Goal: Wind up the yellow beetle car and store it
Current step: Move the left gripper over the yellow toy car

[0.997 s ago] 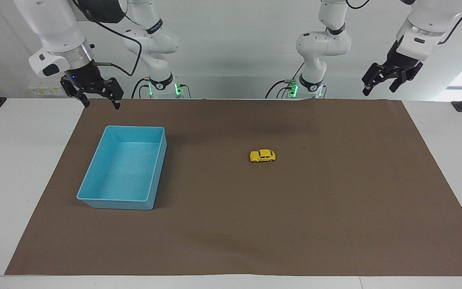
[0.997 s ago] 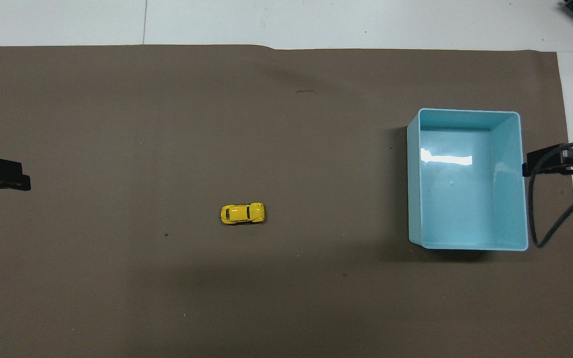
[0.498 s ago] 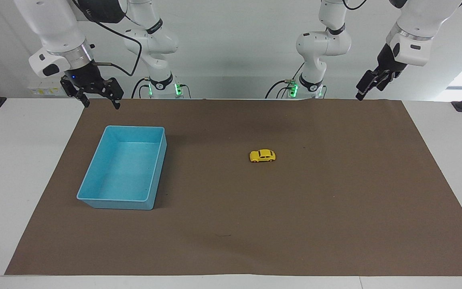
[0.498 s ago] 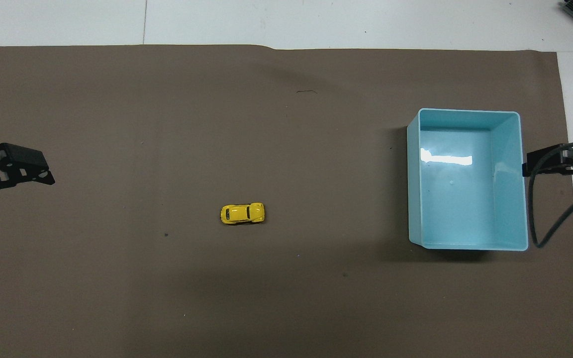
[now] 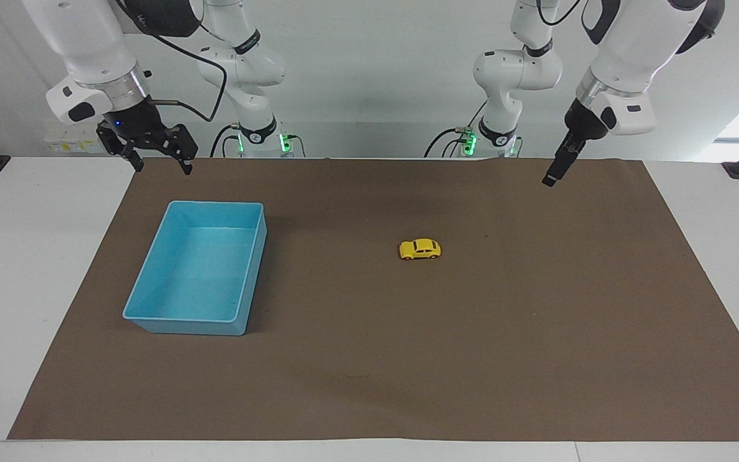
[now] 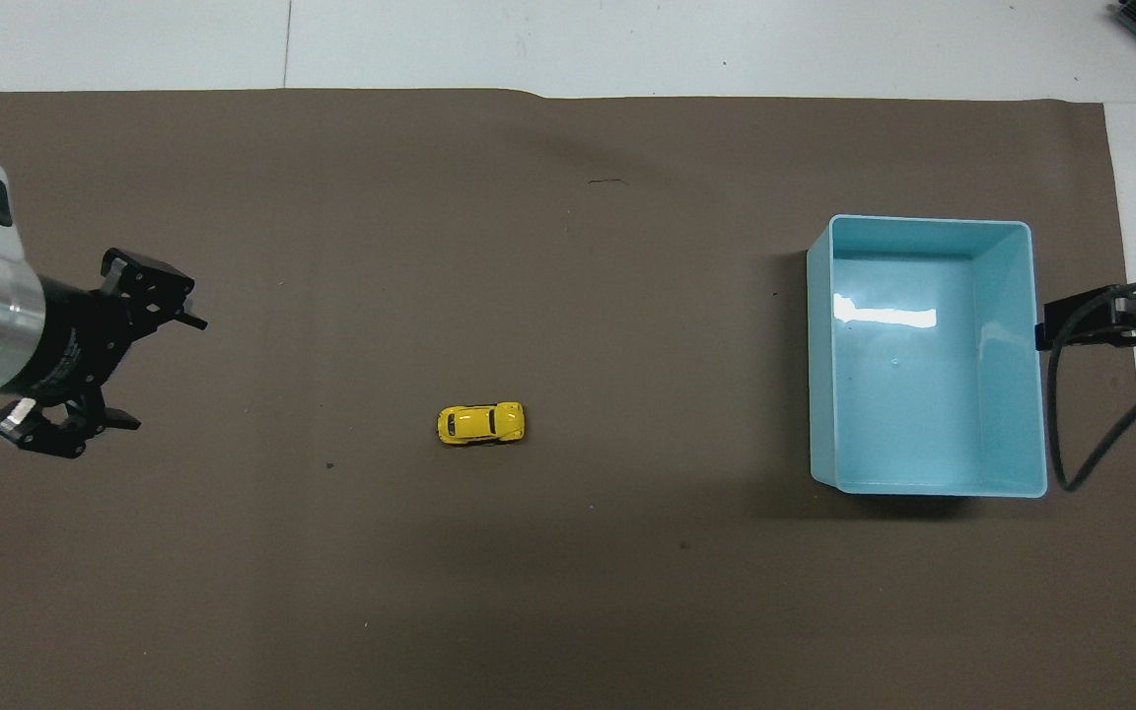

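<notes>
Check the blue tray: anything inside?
Nothing inside the blue tray: only bare floor and glare. Three inner walls show. The yellow beetle car sits on the brown mat.

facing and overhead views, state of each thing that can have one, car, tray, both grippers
yellow beetle car: upright on its wheels on the brown mat, untouched
blue tray: upright, empty
left gripper: open, empty, raised over the mat toward the left arm's end
right gripper: open, empty, waiting, raised over the mat's edge by the tray
</notes>
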{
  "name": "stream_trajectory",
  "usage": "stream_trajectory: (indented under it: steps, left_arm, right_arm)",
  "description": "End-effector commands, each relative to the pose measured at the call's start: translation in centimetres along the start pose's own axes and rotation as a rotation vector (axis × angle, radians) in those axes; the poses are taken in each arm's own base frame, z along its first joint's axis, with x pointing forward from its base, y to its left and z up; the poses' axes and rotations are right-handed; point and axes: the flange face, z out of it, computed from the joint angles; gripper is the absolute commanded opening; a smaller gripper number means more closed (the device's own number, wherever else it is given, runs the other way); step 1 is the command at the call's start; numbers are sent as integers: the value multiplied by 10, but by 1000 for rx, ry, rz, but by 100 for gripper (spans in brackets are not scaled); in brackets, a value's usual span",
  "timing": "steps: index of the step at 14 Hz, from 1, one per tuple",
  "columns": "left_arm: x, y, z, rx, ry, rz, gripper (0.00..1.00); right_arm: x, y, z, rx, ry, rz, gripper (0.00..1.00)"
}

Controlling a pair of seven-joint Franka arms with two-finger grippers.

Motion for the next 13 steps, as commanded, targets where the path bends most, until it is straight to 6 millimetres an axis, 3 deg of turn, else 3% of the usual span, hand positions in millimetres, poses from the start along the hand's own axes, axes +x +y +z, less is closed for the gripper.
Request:
stream_trajectory:
  steps: [1,3,9,10,11,13]
  left_arm:
    - [-10,3,18,-30,-36,-181,100]
    - [-19,8,33,-15,-60,-264,100]
    - [-87,51,82,-20,-57,-589,100]
    - [-89,56,91,-18,-59,-619,100]
    - [-93,64,113,-11,-57,-662,100]
    - [-126,71,163,17,-51,-647,100]
  right_arm:
    - [-6,-2,-3,7,-7,-8,100]
    - [-6,-2,-2,9,-9,-8,100]
    - [-6,-2,-3,7,-7,-8,100]
    - [-6,-2,-3,7,-7,-8,100]
    - [-6,-1,-3,9,-6,-7,100]
    - [-6,-1,-4,9,-3,-4,100]
